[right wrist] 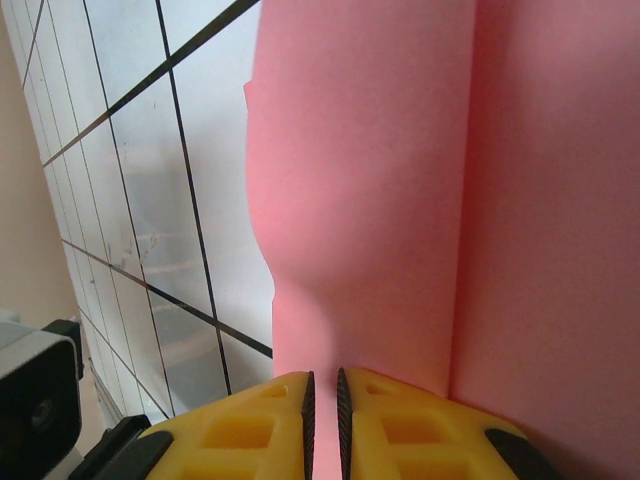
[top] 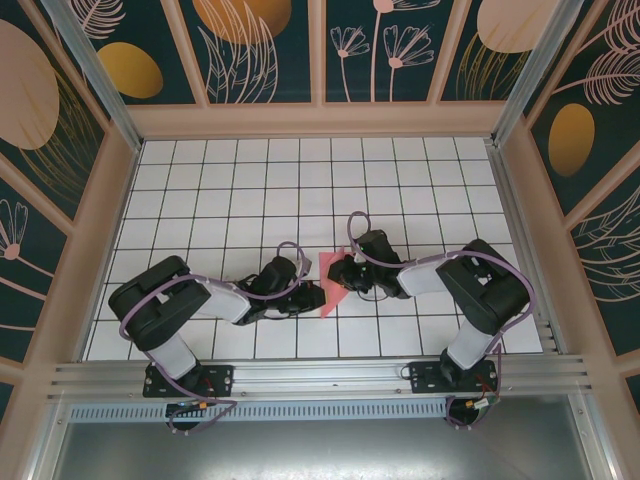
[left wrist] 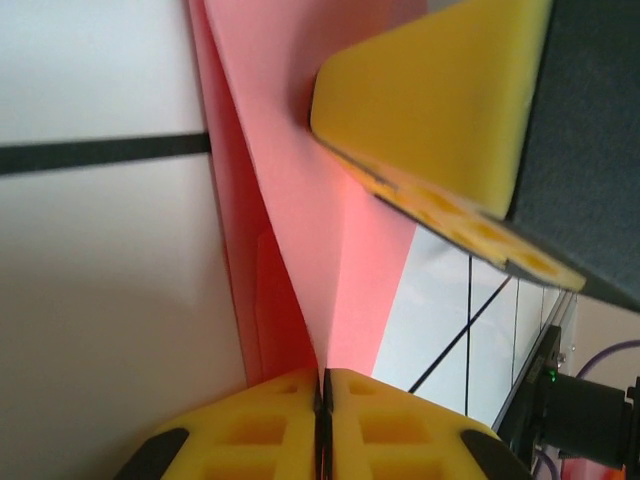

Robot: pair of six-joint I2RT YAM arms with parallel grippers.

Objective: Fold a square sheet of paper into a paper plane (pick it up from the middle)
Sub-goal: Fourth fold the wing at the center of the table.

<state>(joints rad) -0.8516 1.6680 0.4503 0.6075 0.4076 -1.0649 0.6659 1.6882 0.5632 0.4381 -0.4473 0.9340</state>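
Your left gripper [left wrist: 323, 385] is clamped on the folded salmon-pink paper sheet [left wrist: 300, 200]. Your right gripper [right wrist: 323, 380] has its jaws almost together, and you cannot tell whether it grips anything.

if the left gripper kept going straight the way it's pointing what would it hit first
The pink paper its fingers pinch; beyond that, probably a yellow finger of the right gripper, though depth is unclear.
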